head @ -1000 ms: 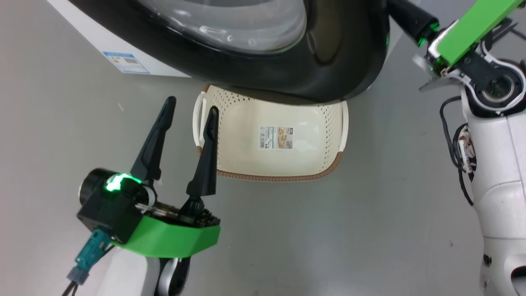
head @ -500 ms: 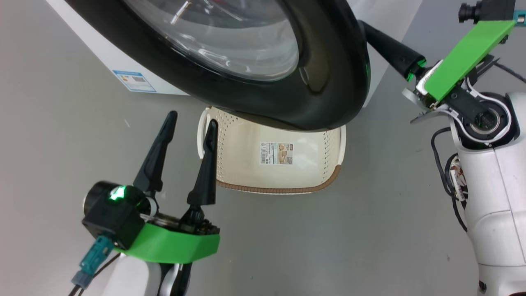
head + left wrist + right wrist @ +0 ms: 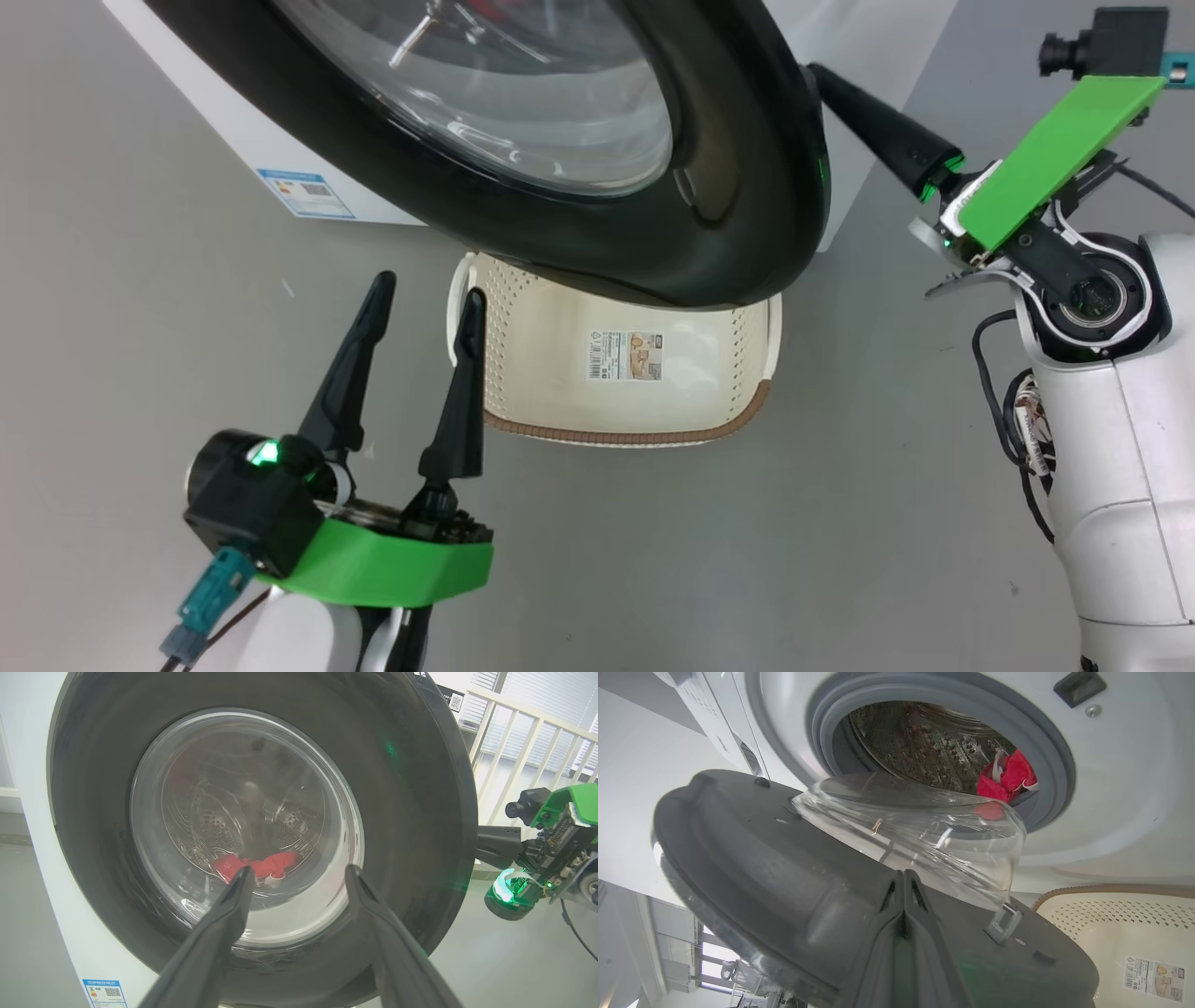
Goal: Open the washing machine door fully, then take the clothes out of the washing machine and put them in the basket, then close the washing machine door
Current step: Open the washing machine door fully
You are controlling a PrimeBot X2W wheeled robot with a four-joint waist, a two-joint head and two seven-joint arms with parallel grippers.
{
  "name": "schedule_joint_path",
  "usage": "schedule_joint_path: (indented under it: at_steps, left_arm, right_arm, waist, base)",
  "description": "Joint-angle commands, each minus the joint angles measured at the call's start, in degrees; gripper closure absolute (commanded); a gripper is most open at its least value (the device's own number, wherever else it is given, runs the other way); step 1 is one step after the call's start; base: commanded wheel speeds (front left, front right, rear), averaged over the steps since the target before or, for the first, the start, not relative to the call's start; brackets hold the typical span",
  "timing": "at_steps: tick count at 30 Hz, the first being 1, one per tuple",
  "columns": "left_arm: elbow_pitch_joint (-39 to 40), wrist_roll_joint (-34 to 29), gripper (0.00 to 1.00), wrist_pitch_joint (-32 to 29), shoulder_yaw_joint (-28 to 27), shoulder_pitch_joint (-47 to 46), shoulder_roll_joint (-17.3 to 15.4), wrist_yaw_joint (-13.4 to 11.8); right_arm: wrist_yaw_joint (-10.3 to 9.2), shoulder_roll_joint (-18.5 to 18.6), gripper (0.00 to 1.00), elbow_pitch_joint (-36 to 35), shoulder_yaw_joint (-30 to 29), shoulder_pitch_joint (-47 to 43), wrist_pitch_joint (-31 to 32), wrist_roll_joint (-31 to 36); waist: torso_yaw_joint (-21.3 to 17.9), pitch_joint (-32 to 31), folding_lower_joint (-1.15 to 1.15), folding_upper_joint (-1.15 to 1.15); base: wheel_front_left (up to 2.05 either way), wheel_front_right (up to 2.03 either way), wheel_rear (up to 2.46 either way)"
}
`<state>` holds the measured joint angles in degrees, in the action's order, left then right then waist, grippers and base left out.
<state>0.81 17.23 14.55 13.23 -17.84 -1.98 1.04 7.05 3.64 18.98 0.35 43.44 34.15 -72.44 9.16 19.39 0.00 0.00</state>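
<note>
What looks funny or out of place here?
Nothing looks spilled or broken. One awkward thing: the round glossy black-rimmed glass door of the white washing machine is partly open and hangs over the far part of the empty cream perforated plastic basket.

Washing machine door [image 3: 747,187]: rim glossy black with sharp highlights; window [image 3: 523,112] clear smooth glass. Door's inner face, right wrist view: matt grey plastic.
Washing machine [image 3: 1111,788]: body smooth white, slight sheen; drum [image 3: 924,742] perforated bright steel; ring [image 3: 1059,770] matt grey rubber.
Clothes [image 3: 1008,777]: soft red cloth, crumpled.
Basket [image 3: 750,327]: cream perforated plastic, brown woven-look rim; paper sticker [image 3: 624,355] on its bottom.
Floor [image 3: 747,560]: smooth grey, dull sheen.
</note>
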Motion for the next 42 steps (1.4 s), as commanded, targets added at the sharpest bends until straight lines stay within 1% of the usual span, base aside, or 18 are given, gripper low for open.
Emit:
schedule_joint_path:
  at_steps: [1,2,3,4,5,6,7,8,9,13,17,24,28,33,38,42]
  left_arm:
    - [1.8,-0.33,0.0,0.45,-2.15,0.29,-0.89,-0.29]
    - [1.96,-0.37,0.0,0.45,-2.39,0.32,-0.89,-0.31]
    - [2.13,-0.4,0.0,0.45,-2.63,0.33,-0.89,-0.27]
    - [2.13,-0.4,0.0,0.45,-2.63,0.33,-0.89,-0.27]
    - [2.3,-0.39,0.0,0.45,-2.87,0.34,-0.89,-0.19]
    - [2.47,-0.35,0.0,0.45,-3.11,0.35,-0.89,-0.1]
    - [2.6,-0.32,0.0,0.45,-3.33,0.34,-0.89,-0.03]
    - [2.68,-0.33,0.0,0.45,-3.5,0.33,-0.89,0.04]
    - [2.73,-0.38,0.0,0.45,-3.65,0.32,-0.89,0.13]
    - [2.79,-0.7,0.0,0.45,-4.25,0.38,-0.89,0.48]
    - [3.12,-1.32,0.0,0.45,-5.46,0.63,-0.89,0.76]
    - [4.04,-2.36,0.0,0.45,-7.5,1.85,-0.89,1.39]
    - [4.57,-2.86,0.0,0.45,-8.64,2.72,-0.89,1.54]
    - [5.23,-3.05,0.0,0.45,-9.15,3.67,-0.89,1.53]
    - [6.04,-3.61,0.0,0.45,-9.66,4.4,-0.89,1.35]
    - [6.87,-3.79,0.0,0.45,-9.5,4.94,-0.89,0.91]
  right_arm:
    - [0.44,-0.76,1.0,-2.49,0.13,-0.68,-1.55,1.98]
    - [0.44,-0.76,1.0,-3.07,0.03,-0.78,-2.66,3.22]
    - [0.44,-0.76,0.87,-3.77,-0.09,-0.91,-3.86,4.43]
    - [0.44,-0.76,0.87,-3.77,-0.09,-0.91,-3.86,4.43]
    - [0.44,-0.76,0.68,-4.62,-0.15,-1.05,-5.15,5.59]
    - [0.44,-0.76,0.56,-5.56,-0.14,-1.27,-6.47,6.93]
    - [0.44,-0.76,0.4,-6.62,-0.11,-1.57,-7.9,8.33]
    - [0.44,-0.76,0.07,-7.7,-0.03,-1.97,-9.25,9.81]
    - [0.44,-0.76,0.0,-8.75,0.1,-2.48,-10.47,11.41]
    - [0.44,-0.42,0.0,-12.84,1.02,-4.94,-15.36,17.2]
    - [0.44,0.55,0.0,-17.09,3.63,-7.95,-21.26,22.64]
    - [0.44,3.75,0.0,-21.56,8.6,-14.34,-31.91,29.7]
    - [0.44,5.12,0.0,-21.73,9.54,-17.24,-37.64,35.09]
    - [0.44,4.57,0.0,-20.2,8.96,-20.33,-43.72,41.67]
    - [0.44,3.62,0.0,-18.59,8.49,-22.98,-46.89,48.75]
    - [0.44,1.61,0.0,-17.66,5.76,-25.23,-48.11,53.22]
  waist:
    - [-0.52,0.18,0.0,0.0]
    - [-0.9,0.33,0.0,0.0]
    - [-1.31,0.47,0.0,0.0]
    - [-1.31,0.47,0.0,0.0]
    - [-1.74,0.61,0.0,0.0]
    - [-2.17,0.76,0.0,0.0]
    - [-2.63,0.9,0.0,0.0]
    - [-3.07,1.01,0.0,0.0]
    - [-3.51,1.11,0.0,0.0]
    - [-5.03,1.42,0.0,0.0]
    - [-6.49,1.76,0.0,0.0]
    - [-7.82,2.14,0.0,0.0]
    - [-8.38,2.35,0.0,0.0]
    - [-8.64,2.42,0.0,0.0]
    - [-8.49,2.38,0.0,0.0]
    - [-8.27,2.14,0.0,0.0]
  base:
    - [0.0,0.0,0.0]
    - [0.0,0.0,0.0]
    - [0.0,0.0,0.0]
    - [0.0,0.0,0.0]
    - [0.0,0.0,0.0]
    - [0.0,0.0,0.0]
    - [0.0,0.0,0.0]
    - [0.0,0.0,0.0]
    - [0.0,0.0,0.0]
    - [0.0,0.0,0.0]
    - [0.0,0.0,0.0]
    - [0.0,0.0,0.0]
    - [0.0,0.0,0.0]
    - [0.0,0.0,0.0]
    - [0.0,0.0,0.0]
    - [0.0,0.0,0.0]
